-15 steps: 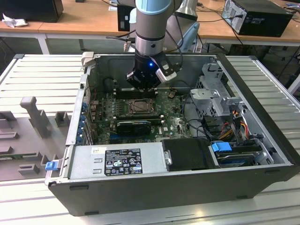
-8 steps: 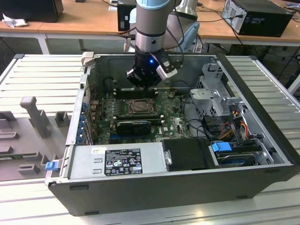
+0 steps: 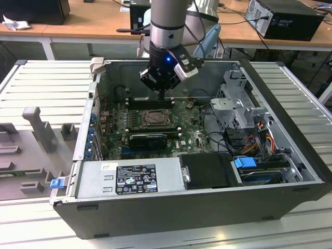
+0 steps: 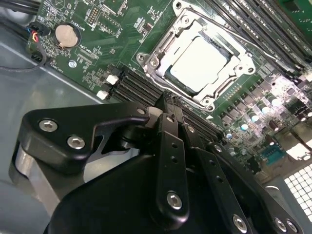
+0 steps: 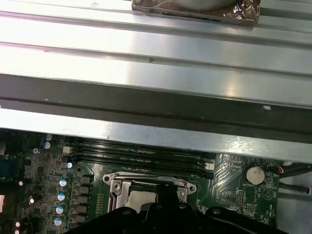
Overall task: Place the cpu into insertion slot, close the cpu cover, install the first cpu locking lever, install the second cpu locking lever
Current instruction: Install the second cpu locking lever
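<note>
The cpu (image 4: pixel 199 64) lies in the insertion slot (image 4: pixel 161 58), under the cpu cover (image 4: pixel 229 46)

cpu (image 4: pixel 199 64) pale silver square, seated flat in the insertion slot (image 4: pixel 168 73) on the green board. cpu cover (image 4: pixel 222 36) silvery frame, closed flat over it, chip showing through the window.

Even bright overhead light; glare on the metal rails (image 5: pixel 156 44) (first wrist view), case interior dimmer
</note>
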Tool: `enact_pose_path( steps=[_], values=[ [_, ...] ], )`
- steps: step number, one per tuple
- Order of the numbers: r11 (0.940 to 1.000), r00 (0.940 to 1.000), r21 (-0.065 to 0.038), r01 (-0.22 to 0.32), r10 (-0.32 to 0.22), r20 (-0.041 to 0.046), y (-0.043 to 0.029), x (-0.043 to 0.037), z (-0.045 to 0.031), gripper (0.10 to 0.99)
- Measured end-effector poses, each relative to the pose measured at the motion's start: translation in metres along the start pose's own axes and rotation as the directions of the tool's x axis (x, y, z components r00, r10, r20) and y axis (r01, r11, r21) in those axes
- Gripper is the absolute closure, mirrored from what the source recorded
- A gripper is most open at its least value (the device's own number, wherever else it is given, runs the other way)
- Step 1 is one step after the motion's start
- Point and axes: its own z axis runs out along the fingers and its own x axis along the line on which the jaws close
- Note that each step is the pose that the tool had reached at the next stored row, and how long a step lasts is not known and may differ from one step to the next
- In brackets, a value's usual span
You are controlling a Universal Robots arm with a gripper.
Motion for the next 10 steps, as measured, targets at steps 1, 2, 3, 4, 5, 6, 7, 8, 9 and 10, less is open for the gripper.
enact_pose_path(
  steps=[1,2,3,4,5,6,7,8,9,10],
  values=[
    [1.0,1.0,0.0,0.0,0.0,-0.0001,-0.0009,0.0,-0.0001,0.98],
    [1.0,1.0,0.0,0.0,0.0,0.0,-0.0014,0.0001,-0.0001,0.98],
    [1.0,1.0,0.0,0.0,0.0,0.0,-0.0019,0.0001,-0.0001,0.98],
    [1.0,1.0,0.0,0.0,0.0,-0.0001,-0.0023,0.0002,-0.0001,0.98],
    [1.0,1.0,0.0,0.0,0.0,-0.0001,-0.0031,0.0003,-0.0001,0.98],
    [1.0,1.0,0.0,0.0,0.0,-0.0001,-0.0039,0.0003,-0.0002,0.98],
    [1.0,1.0,0.0,0.0,0.0,-0.0001,-0.0104,0.001,-0.0004,0.98],
    [1.0,1.0,0.0,0.0,0.0,-0.0001,-0.0186,0.0018,-0.0007,0.98],
    [1.0,1.0,0.0,0.0,0.0,-0.0001,-0.0207,0.002,-0.0007,0.98],
    [1.0,1.0,0.0,0.0,0.0,0.0,-0.0228,0.0023,-0.0008,0.98]
  ],
)
